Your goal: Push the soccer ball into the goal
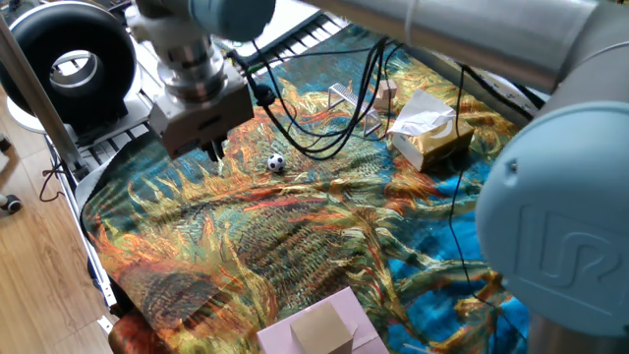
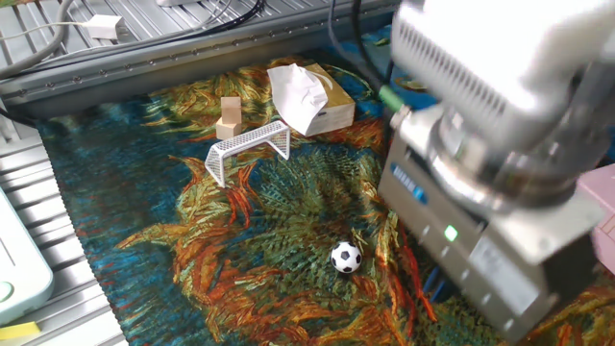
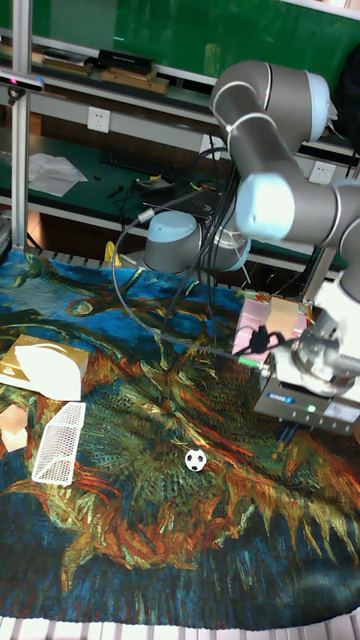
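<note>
The soccer ball (image 1: 276, 163) (image 2: 346, 257) (image 3: 195, 460) rests on the patterned cloth, small and white with black patches. The goal (image 2: 248, 149) (image 3: 58, 442) (image 1: 346, 97) is a small silver frame, standing well beyond the ball with its mouth turned toward it. My gripper (image 1: 216, 149) (image 3: 283, 438) hangs low over the cloth, a short way from the ball on the side away from the goal. It does not touch the ball. Its dark fingers look shut, with nothing between them. In the other fixed view the gripper body hides the fingertips.
A tan tissue box (image 1: 432, 136) (image 2: 309, 98) and a small wooden block (image 2: 230, 117) stand close behind the goal. A pink box (image 1: 319, 329) (image 3: 272, 325) sits near the cloth's edge. Black cables (image 1: 324, 118) hang over the cloth. Metal rails border the table.
</note>
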{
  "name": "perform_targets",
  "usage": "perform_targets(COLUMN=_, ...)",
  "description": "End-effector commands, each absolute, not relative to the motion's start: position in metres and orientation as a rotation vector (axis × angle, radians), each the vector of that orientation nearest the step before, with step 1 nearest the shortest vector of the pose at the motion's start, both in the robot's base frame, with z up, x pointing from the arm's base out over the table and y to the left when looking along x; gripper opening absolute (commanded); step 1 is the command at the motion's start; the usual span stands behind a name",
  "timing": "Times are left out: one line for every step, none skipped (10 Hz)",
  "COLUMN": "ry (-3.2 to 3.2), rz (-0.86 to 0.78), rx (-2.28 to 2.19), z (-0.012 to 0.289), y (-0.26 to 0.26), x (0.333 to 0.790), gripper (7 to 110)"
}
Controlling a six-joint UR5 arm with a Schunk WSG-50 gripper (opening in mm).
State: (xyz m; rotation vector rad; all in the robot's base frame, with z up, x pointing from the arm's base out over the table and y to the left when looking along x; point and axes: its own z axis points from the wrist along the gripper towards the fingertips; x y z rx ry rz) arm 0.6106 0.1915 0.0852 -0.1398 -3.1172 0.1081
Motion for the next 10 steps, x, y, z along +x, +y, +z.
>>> perform_targets(ry=-3.144, rz=0.133, rx=-0.153, z=0.056, y=0.189, x=0.62, gripper=7)
perform_targets(ry=-3.149, rz=0.131, rx=-0.153, z=0.052, y=0.187, x=0.62, gripper=7)
perform_targets(ry=-3.157, rz=0.123, rx=-0.153, z=0.048, y=0.187, x=0.62, gripper=7)
perform_targets(ry=-3.166, rz=0.123, rx=-0.152, z=0.043, y=0.184, x=0.621, gripper=7)
perform_targets(ry=-3.175, rz=0.125, rx=-0.152, z=0.039, y=0.183, x=0.622, gripper=7)
perform_targets(ry=-3.181, rz=0.127, rx=-0.159, z=0.036, y=0.182, x=0.622, gripper=7)
perform_targets(ry=-3.184, rz=0.127, rx=-0.164, z=0.033, y=0.182, x=0.621, gripper=7)
perform_targets(ry=-3.185, rz=0.129, rx=-0.169, z=0.031, y=0.181, x=0.62, gripper=7)
perform_targets(ry=-3.185, rz=0.141, rx=-0.166, z=0.031, y=0.179, x=0.62, gripper=7)
perform_targets(ry=-3.185, rz=0.144, rx=-0.166, z=0.032, y=0.179, x=0.62, gripper=7)
